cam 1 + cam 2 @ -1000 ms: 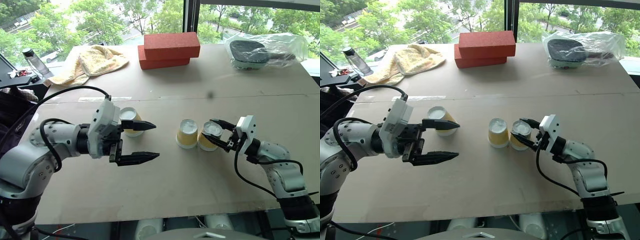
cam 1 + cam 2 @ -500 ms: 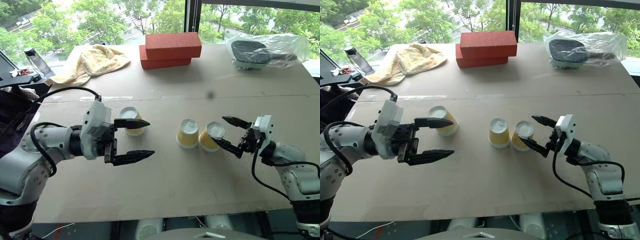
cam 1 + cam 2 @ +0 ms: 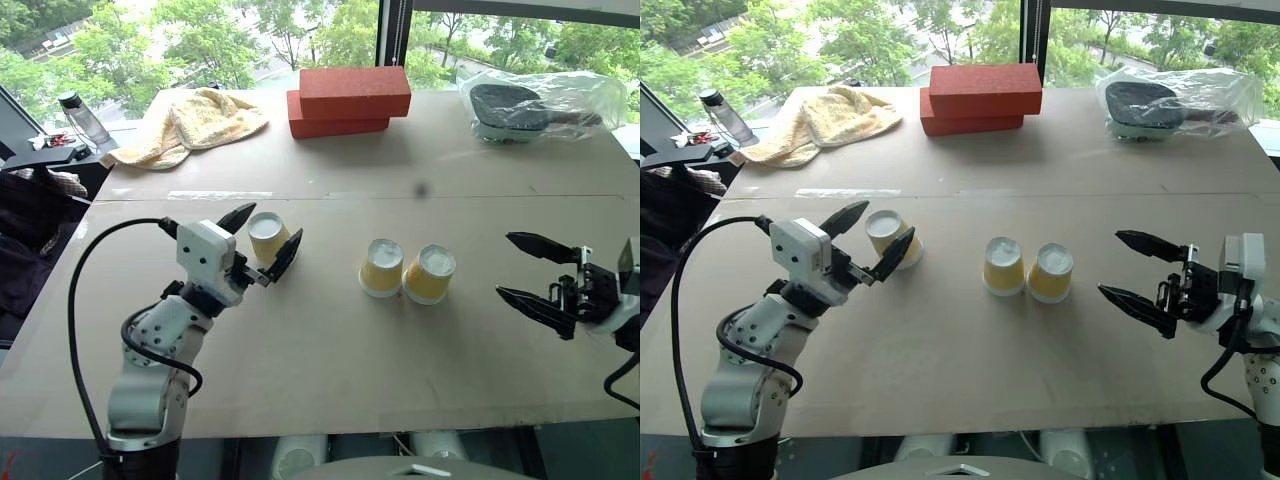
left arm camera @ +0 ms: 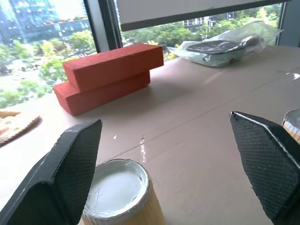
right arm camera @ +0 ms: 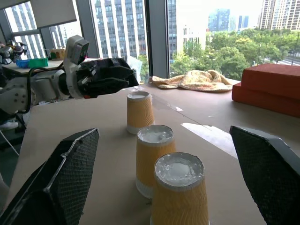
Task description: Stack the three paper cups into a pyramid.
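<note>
Currently two paper cups are sitting upside down and touching, side by side mid-table: base row looks done. Third cup is standing inverted well apart, toward the table's left edge, between the spread fingers of the left gripper, not yet clamped. Right gripper is hanging empty near the right edge, fingers apart. Remaining, I'd say: gripping the third cup, lifting it, seating it across the pair.
</note>
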You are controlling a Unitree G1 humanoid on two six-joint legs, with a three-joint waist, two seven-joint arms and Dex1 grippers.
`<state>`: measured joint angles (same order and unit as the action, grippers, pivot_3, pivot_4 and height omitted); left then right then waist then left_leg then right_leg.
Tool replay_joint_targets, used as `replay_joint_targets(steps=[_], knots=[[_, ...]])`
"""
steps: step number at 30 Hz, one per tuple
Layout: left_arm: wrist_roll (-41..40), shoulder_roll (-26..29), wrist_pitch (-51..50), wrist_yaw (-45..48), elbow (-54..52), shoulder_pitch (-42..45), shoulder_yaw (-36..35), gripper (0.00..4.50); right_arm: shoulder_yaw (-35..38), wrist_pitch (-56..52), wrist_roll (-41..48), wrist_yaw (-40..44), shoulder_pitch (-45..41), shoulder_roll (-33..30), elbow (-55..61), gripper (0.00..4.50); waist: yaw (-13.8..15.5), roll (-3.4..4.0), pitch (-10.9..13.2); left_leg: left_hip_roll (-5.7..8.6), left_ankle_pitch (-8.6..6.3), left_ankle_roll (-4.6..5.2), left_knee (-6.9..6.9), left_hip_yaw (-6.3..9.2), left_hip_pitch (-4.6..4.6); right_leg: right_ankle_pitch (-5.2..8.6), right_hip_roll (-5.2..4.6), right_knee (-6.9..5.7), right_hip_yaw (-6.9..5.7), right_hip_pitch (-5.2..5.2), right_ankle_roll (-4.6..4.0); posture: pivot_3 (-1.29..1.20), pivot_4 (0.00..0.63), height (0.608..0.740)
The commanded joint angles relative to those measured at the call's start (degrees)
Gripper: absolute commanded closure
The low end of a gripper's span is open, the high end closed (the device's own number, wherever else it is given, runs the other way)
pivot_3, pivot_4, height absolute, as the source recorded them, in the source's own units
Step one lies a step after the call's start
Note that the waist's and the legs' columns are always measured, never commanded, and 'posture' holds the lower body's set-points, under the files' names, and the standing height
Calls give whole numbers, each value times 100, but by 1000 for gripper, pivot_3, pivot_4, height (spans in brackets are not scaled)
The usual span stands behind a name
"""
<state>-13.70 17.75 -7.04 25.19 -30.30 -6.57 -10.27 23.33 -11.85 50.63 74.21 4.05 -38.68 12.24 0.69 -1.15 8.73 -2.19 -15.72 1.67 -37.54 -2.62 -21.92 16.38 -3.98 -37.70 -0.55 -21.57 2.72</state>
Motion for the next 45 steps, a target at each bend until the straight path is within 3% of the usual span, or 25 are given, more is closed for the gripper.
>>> replay_joint_targets(steps=[1, 29, 33, 34, 35, 45], knots=[[408, -166, 508, -479, -85, -234, -168, 0, 323, -19, 266, 433, 94, -130, -8, 96, 6, -1, 1, -2, 0, 0, 0, 1, -1, 0, -4, 0, -1, -1, 0, 0, 150, 730], [633, -452, 786, -750, 2301, 1293, 376, 0, 476, -15, 156, 401, 156, -150, 139, 96, 16, 11, -6, 3, -1, 3, -27, 8, -5, -1, 5, -17, -18, 3, 1, 0, 150, 730], [601, -417, 837, -720, 2368, 1417, 363, 1093, 486, -39, 192, 385, 197, -158, 163, 0, 11, 11, -6, 2, -1, 3, -27, 6, -3, -1, 5, -18, -17, 2, 1, 0, 150, 730], [601, -413, 834, -725, 2375, 1444, 359, 1762, 488, -41, 198, 383, 211, -158, 171, 0, 11, 11, -6, 1, -1, 3, -27, 6, -3, -1, 5, -19, -17, 2, 1, 0, 150, 730], [620, -396, 830, -725, 2380, 1461, 364, 1888, 493, -42, 200, 385, 227, -157, 175, 0, 12, 11, -6, 1, -1, 3, -27, 6, -2, -1, 5, -19, -17, 2, 1, 0, 150, 730], [370, -184, 648, -30, 2267, 2066, 737, 1888, 583, -54, 223, 438, 286, -192, 123, 0, 37, 11, -6, 3, -1, 2, -32, 13, -7, -1, 4, -19, -21, 3, 1, 0, 150, 730]])
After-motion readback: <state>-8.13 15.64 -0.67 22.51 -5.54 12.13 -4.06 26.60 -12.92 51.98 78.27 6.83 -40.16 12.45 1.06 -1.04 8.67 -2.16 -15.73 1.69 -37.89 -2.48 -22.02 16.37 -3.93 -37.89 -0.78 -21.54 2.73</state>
